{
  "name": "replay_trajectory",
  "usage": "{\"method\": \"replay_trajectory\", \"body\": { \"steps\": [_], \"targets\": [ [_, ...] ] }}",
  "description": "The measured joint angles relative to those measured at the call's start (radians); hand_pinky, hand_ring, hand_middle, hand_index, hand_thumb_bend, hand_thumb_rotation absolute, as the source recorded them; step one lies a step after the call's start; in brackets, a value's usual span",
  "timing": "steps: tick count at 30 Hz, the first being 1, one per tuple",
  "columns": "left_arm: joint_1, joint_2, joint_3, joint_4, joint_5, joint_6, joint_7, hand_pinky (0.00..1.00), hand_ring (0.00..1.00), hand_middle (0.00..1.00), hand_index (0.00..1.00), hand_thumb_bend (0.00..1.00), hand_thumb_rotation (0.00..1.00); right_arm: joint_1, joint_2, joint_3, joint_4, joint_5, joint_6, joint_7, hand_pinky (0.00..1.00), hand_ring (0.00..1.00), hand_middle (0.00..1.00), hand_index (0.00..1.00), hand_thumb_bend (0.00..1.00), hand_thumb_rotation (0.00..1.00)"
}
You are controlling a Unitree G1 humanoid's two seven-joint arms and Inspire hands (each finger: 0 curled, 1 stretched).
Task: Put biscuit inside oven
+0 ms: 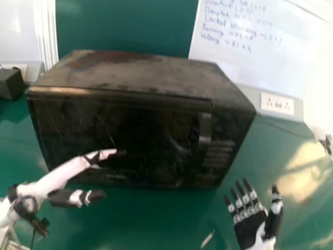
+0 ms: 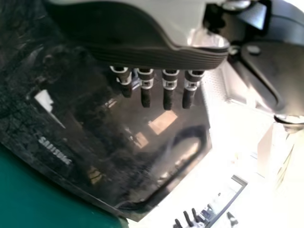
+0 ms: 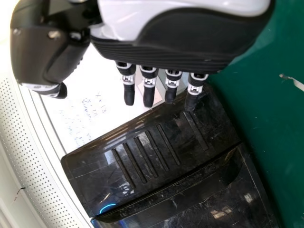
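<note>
Green tabletop (image 1: 151, 219), black oven (image 1: 119, 130); left hand (image 1: 70, 169) straight-fingered before its door; right hand (image 1: 250, 226) open, near its control-panel side.

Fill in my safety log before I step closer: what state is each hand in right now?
Left hand: open, holding nothing.
Right hand: open, holding nothing.

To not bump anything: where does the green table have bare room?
Free: table before the oven, between left robot hand and right robot hand, except a pale scrap; right of the oven, below the wall socket. Crowded: left front, by the left robot hand.
</note>
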Motion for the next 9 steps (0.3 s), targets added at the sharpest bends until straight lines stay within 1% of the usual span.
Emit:
{"method": "replay_trajectory", "body": {
  "steps": [5,8,9],
  "targets": [
    [0.146,-0.001,0.060,-0.141,-0.019,-0.008,0.002,0.98,1.00,1.00,1.00,0.81,0.76,-0.005,0.000,0.002,0.003,0.000,0.001,0.005,0.83,0.88,0.90,0.87,0.76,1.00],
    [0.245,-0.005,0.095,-0.210,-0.040,-0.009,0.002,0.99,1.00,1.00,0.99,0.81,0.76,-0.008,0.001,0.001,0.007,0.000,0.000,0.009,0.80,0.86,0.88,0.86,0.79,1.00],
    [0.276,-0.012,0.104,-0.227,-0.048,-0.010,0.003,0.99,1.00,1.00,0.99,0.80,0.76,-0.009,0.001,0.001,0.008,0.000,-0.001,0.014,0.79,0.85,0.87,0.86,0.82,1.00]
  ]
}}
